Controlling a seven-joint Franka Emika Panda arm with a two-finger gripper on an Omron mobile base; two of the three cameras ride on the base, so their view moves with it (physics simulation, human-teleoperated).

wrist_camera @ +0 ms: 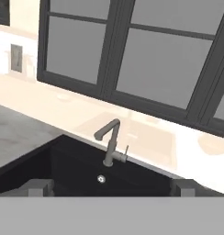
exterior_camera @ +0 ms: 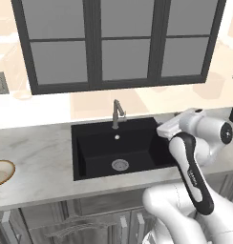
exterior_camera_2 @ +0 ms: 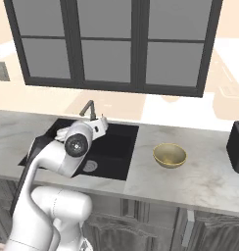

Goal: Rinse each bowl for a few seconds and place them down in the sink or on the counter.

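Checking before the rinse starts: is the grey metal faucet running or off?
Off, as far as the pictures show: no water falls from the grey metal faucet into the matte black sink.

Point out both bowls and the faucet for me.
Yellow bowl [exterior_camera_2: 169,156], right base view, inside.
Tan bowl [exterior_camera: 1,172], left base view, inside.
Faucet [exterior_camera: 116,114], left base view, upright neck.

Kitchen: black sink [exterior_camera: 97,147], faucet [exterior_camera: 117,113], marbled counter [exterior_camera: 37,162], grey cabinets [exterior_camera: 80,224]

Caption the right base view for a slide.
Olive-yellow bowl sits on the counter right of the black sink.
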